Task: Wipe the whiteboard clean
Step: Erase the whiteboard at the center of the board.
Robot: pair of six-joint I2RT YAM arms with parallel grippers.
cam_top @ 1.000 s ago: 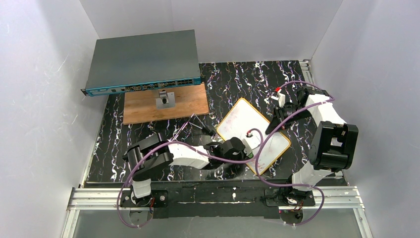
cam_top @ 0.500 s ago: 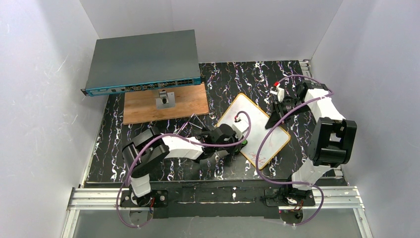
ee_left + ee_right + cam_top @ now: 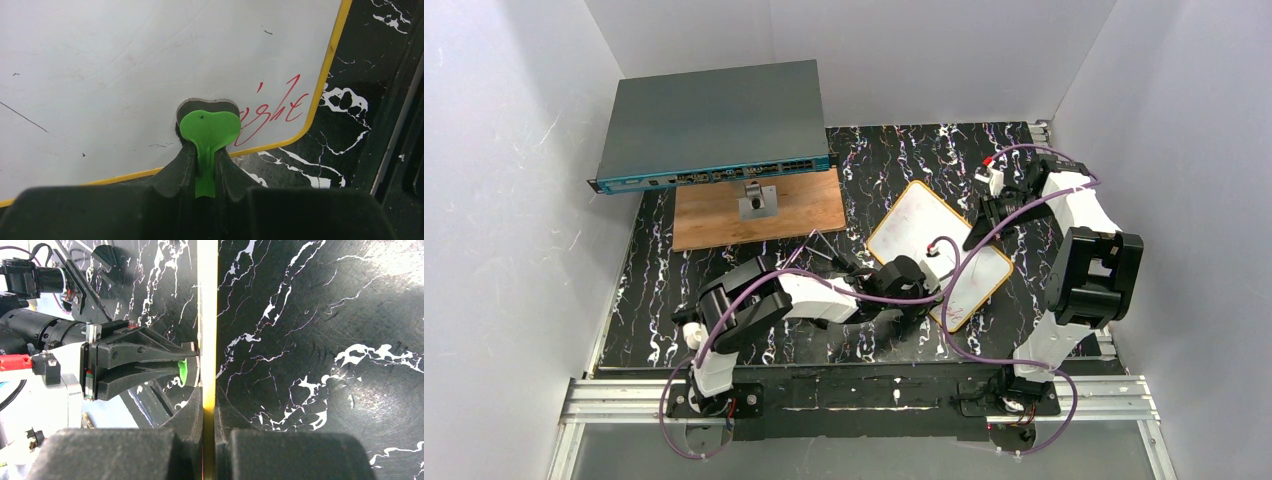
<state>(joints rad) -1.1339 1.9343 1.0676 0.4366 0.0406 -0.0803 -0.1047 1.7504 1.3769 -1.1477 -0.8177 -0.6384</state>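
Note:
The whiteboard (image 3: 929, 240), white with a yellow frame, lies tilted on the black marble table, seen edge-on in the right wrist view (image 3: 207, 315). Red writing (image 3: 277, 107) remains near its near corner. My left gripper (image 3: 927, 290) is shut on a green eraser (image 3: 209, 131) whose dark pad presses on the board just left of the red writing. The eraser also shows in the right wrist view (image 3: 184, 371). My right gripper (image 3: 977, 232) is shut on the board's right edge (image 3: 208, 405), holding it.
A grey network switch (image 3: 709, 125) sits at the back left on a wooden board (image 3: 794, 205) with a small grey stand (image 3: 757, 200). Purple cables (image 3: 964, 290) loop over the board. White walls enclose the table (image 3: 894, 160) on three sides.
My left gripper with the eraser swept up the board, then back down toward its near corner. The board shifted and turned slightly with my right gripper. Less red writing shows.

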